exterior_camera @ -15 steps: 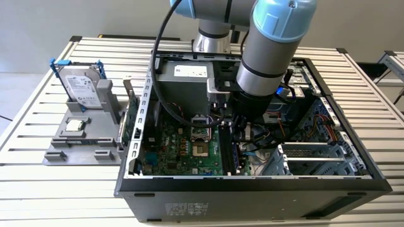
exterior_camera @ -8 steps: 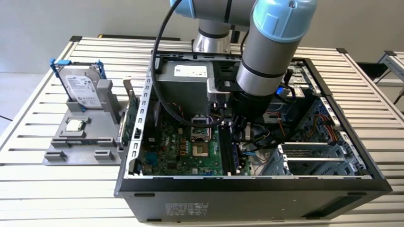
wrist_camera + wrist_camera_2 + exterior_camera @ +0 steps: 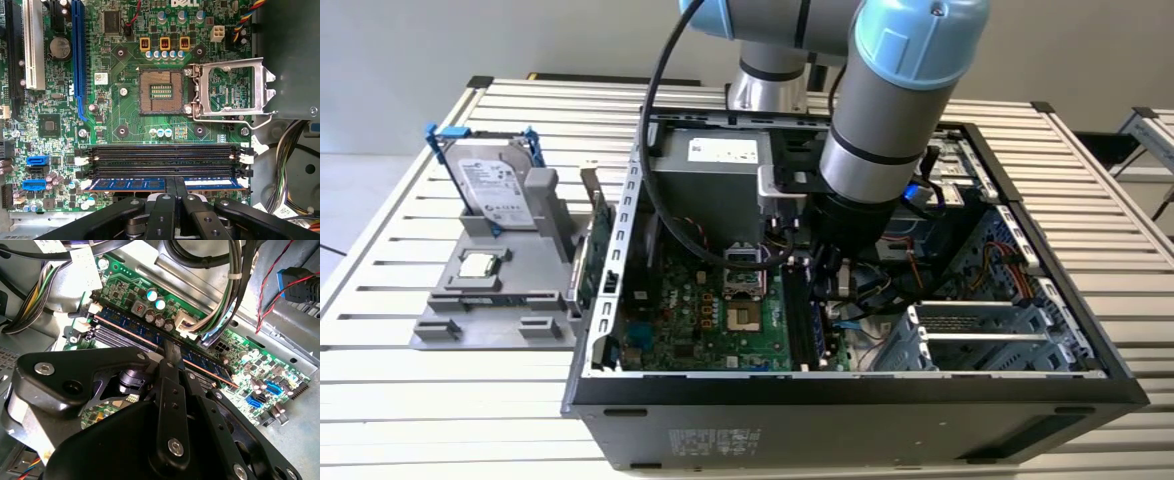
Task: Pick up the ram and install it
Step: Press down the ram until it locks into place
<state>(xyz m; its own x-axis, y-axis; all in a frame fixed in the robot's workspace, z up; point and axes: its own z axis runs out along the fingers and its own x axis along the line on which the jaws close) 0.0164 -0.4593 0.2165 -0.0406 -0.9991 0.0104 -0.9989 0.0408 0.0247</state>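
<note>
First wrist view showed the black-fingered hand clamped on the long, thin, blue-faced ram stick, which stood on edge in the memory slot farthest from the open silver processor socket on the green motherboard. Exterior view had the hand lowered inside the open black computer case, on the slatted bench

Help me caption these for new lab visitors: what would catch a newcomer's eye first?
The arm plunging into the open computer case on the slatted table. Inside, its gripper sits at the ram standing in a memory slot, just past the empty processor socket. On the exterior view's left, a hard drive stands upright.
</note>
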